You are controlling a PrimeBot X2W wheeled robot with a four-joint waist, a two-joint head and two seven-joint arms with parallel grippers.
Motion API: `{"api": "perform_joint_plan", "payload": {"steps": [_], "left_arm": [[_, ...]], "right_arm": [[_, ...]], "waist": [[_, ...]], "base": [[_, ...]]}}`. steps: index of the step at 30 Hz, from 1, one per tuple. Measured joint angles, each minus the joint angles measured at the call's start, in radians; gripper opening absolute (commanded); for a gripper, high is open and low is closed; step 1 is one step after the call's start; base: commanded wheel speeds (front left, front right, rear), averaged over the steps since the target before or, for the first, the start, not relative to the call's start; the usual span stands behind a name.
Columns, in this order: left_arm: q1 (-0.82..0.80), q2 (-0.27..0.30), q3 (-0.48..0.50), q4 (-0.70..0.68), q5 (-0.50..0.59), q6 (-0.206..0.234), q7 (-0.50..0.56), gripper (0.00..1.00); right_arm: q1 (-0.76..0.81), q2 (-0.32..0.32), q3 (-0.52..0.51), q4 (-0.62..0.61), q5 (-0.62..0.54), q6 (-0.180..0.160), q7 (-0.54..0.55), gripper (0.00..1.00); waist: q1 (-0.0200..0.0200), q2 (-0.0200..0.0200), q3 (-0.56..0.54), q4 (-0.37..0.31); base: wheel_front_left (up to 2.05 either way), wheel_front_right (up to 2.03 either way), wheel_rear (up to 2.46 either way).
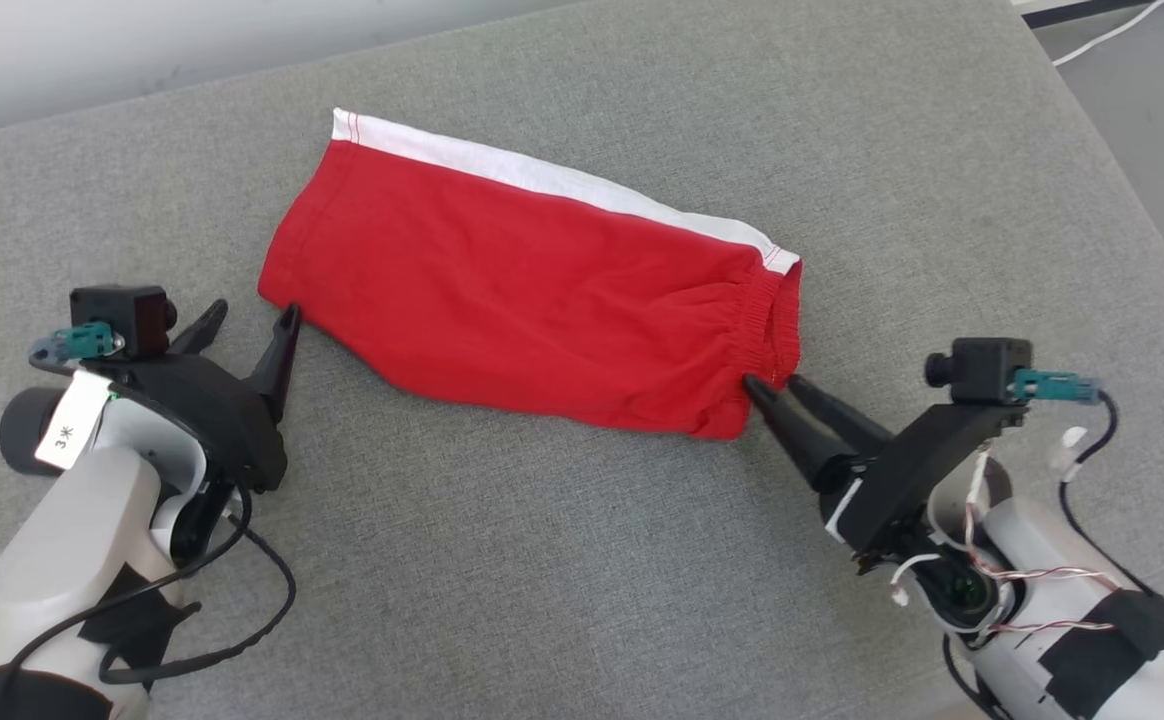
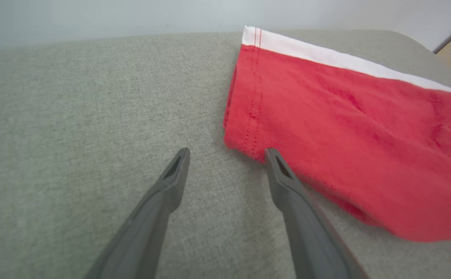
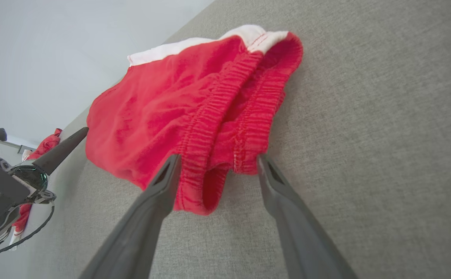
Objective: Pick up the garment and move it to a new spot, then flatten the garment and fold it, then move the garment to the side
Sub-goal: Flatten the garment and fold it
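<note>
Left hand (image 1: 254, 308) and right hand (image 1: 772, 381) both wide open, one at each end of the red garment (image 1: 532, 290), nothing gripped!

Nearest first, lower left of the head view: left hand spread wide and empty, the finger on the frame's right just touching the garment's hem corner. Over at lower right: right hand spread wide too, tips up against the elastic waistband (image 1: 777, 320). In the right wrist view, a bunched waistband corner sitting between the two fingers (image 3: 159, 193), not pinched. Up to mid-frame: garment lying fairly flat and slantwise on the grey fabric counter (image 1: 542, 560), hem end toward upper left, waistband end toward the right. Further back, along the garment's top edge: a white stripe (image 1: 542, 178) running from hem to waistband. Beyond that, more grey counter, and a white cable (image 1: 1112, 30) in the upper right corner.
</note>
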State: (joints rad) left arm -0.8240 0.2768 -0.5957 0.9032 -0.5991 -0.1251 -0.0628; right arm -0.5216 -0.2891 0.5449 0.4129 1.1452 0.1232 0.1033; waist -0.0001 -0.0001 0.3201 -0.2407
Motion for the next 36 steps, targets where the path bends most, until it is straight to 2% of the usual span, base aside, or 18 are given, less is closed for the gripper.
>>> {"api": "perform_joint_plan", "payload": {"steps": [10, 21, 22, 23, 24, 36], "left_arm": [[-0.003, -0.026, 0.001, 0.015, -0.044, 0.0, 0.028, 1.0], [-0.04, -0.052, 0.024, 0.036, -0.083, 0.0, 0.049, 1.0], [-0.049, -0.053, 0.022, 0.041, -0.085, 0.0, 0.052, 0.49], [-0.049, -0.053, 0.022, 0.041, -0.085, 0.0, 0.052, 0.3], [-0.054, -0.056, 0.022, 0.044, -0.085, 0.0, 0.053, 0.0], [-0.082, -0.058, -0.006, 0.044, -0.106, 0.002, 0.053, 0.0]], "right_arm": [[-0.004, 0.015, 0.051, 0.004, -0.077, 0.0, -0.017, 1.0], [-0.025, 0.049, 0.044, 0.015, -0.115, -0.013, -0.096, 1.0], [-0.026, 0.054, 0.045, 0.018, -0.115, -0.013, -0.096, 0.96], [-0.026, 0.054, 0.045, 0.018, -0.115, -0.013, -0.096, 0.47], [-0.027, 0.057, 0.046, 0.023, -0.116, -0.013, -0.098, 0.0], [-0.043, 0.058, 0.048, 0.071, -0.119, -0.009, -0.132, 0.0]], "waist": [[0.0001, 0.0, 0.025, -0.006], [0.0, -0.0001, 0.053, -0.01], [0.0, -0.0001, 0.058, -0.011], [0.0, -0.0001, 0.058, -0.011], [0.0001, 0.0, 0.062, -0.011], [0.0002, 0.0001, 0.083, -0.006]], "base": [[0.0, 0.0, 0.0], [0.0, 0.0, 0.0], [0.0, 0.0, 0.0], [0.0, 0.0, 0.0], [0.0, 0.0, 0.0], [0.0, 0.0, 0.0]]}}
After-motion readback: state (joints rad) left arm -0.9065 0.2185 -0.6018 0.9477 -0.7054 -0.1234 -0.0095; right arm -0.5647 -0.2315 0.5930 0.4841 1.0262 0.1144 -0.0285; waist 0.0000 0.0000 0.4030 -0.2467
